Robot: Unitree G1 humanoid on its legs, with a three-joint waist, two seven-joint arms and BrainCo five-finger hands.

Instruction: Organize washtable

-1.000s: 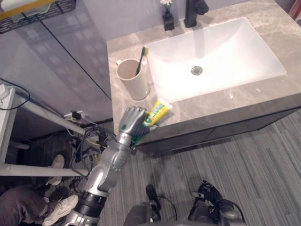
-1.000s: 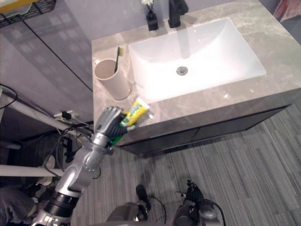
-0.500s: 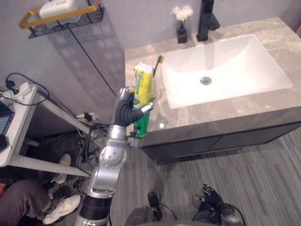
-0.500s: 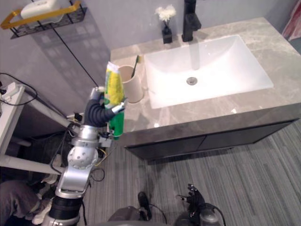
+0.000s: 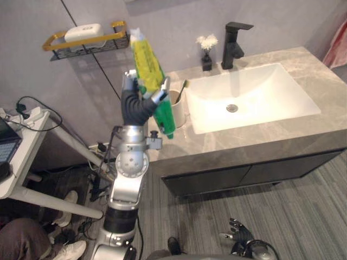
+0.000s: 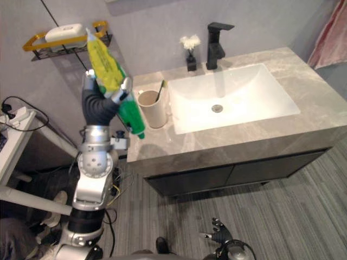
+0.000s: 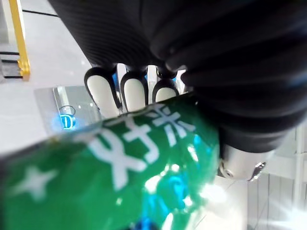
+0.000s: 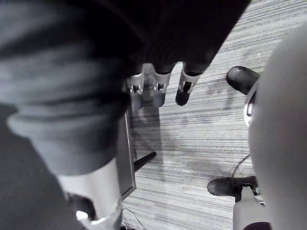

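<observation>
In the last second the left hand (image 5: pixel 136 105) has raised the tube (image 5: pixel 147 62) off the counter (image 5: pixel 260 135).

Left eye view: the tube is upright in the air, just left of the cup (image 5: pixel 178 111) with the toothbrush (image 5: pixel 184 85).

Right eye view: the same.

Left wrist view: fingers (image 7: pixel 135 93) are clamped round the tube.

Right wrist view: the right hand (image 8: pixel 158 91) hangs slack over the floor (image 8: pixel 192 143).

The pickup looks done; putting the tube away remains.

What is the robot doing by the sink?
The robot's left hand is gripping a toothpaste tube and holding it up in the air, near the cup. The cup has a toothbrush in it and stands on the counter beside the sink. The right hand hangs open down near the floor, holding nothing.
</observation>
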